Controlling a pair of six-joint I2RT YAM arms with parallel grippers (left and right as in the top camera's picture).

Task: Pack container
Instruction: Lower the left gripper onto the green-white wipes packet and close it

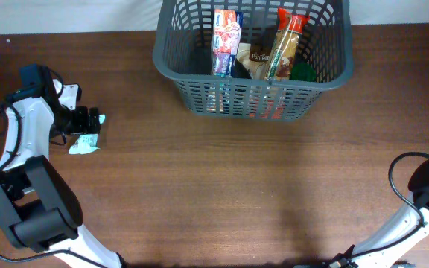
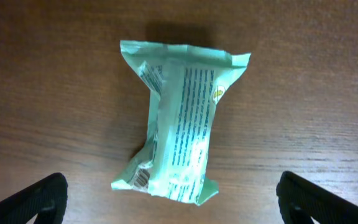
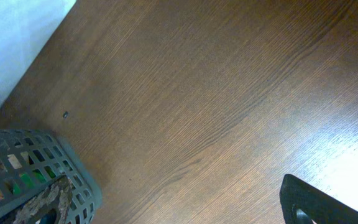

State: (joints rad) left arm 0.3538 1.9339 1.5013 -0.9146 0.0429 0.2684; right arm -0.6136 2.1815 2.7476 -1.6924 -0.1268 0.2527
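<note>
- The left tool (image 2: 171,186) is spread wide and holds nothing. In its wrist view the mint-green packet (image 2: 179,124) lies flat on the counter (image 1: 237,179), its near end falling between the two dark fingers.
- The right tool (image 3: 322,202) is open and holds nothing, with one dark piece of it showing at the lower right of its view.
- The container (image 1: 252,100) sits at the upper middle of the overhead frame, well apart from the packet at the left edge.
- The packet is a glossy film flow-wrap with crimped ends, a back seam facing up, fine print and a barcode. It looks soft and slightly pinched at the waist.
- The container is dark grey plastic with lattice-slotted walls and a thick rim.
- A red-and-blue packet (image 1: 227,41) and a brown snack packet (image 1: 283,45) stand upright inside it, with something green (image 1: 302,71) beside them.
- The counter is dark brown wood grain, smooth and faintly shiny.
- Risk: the packet lies slightly askew to the fingers, so we judge that closing could twist it or catch only a crimped edge. The slick film might then slide out.
- Risk: the long carry gives a weak pinch time to fail.
- Risk: a low approach could strike the rim and shove the container.
- Risk: a drop onto the standing packets might topple them, or leave the new packet perched on top.
</note>
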